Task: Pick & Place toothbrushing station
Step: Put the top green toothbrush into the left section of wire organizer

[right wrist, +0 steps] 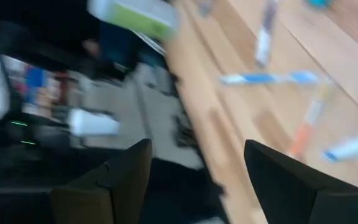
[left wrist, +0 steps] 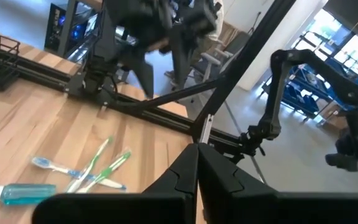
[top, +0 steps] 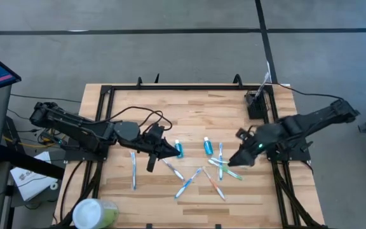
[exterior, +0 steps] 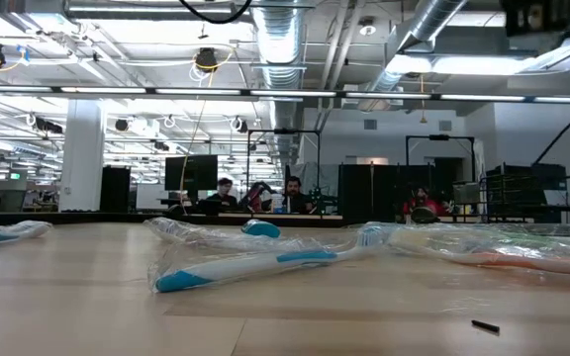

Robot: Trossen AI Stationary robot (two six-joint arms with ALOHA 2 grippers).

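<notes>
Holder (top: 255,105), black, at table's (top: 189,102) far right corner. Left gripper (top: 170,151) closed, empty, beside mouthwash (top: 179,149). Right gripper (top: 239,159) open over toothbrushes (top: 224,166).

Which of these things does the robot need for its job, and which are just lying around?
For the job:
- black holder, back right corner of the table
- right end effector, open over the toothbrushes
- left end effector, shut
- toothbrushes

Just lying about:
- two blue bottles
- pale-green cup, front left edge
</notes>
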